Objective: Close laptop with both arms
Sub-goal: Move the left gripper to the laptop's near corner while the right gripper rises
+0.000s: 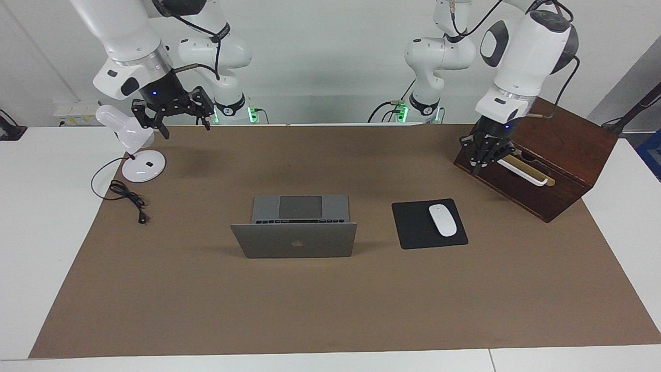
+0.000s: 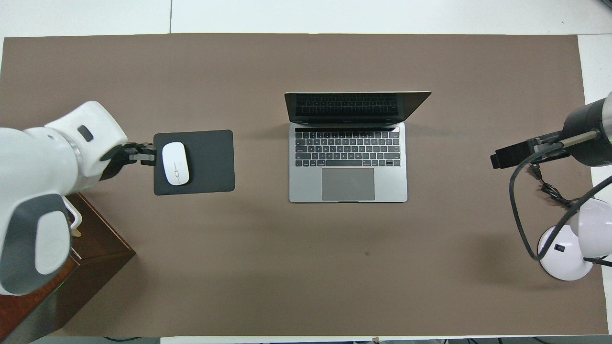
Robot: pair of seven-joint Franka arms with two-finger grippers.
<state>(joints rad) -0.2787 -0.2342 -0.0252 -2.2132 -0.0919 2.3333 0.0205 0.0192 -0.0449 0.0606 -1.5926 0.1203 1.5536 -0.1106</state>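
Both tools hang clear; laptop [image 1: 294, 238] open, keyboard facing the robots.

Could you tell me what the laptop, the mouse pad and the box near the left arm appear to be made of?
Laptop: probably metal; even silver-grey matte lid and deck. Mouse pad: likely fabric or rubber; flat black with no shine. Box: looks like wood, dark reddish-brown with a slight sheen.

A dark apple logo [image 1: 296, 242] is seen on the lid of the laptop [image 1: 294, 239], well apart from both sets of jaws. The key legends cannot be read; no other text is legible.
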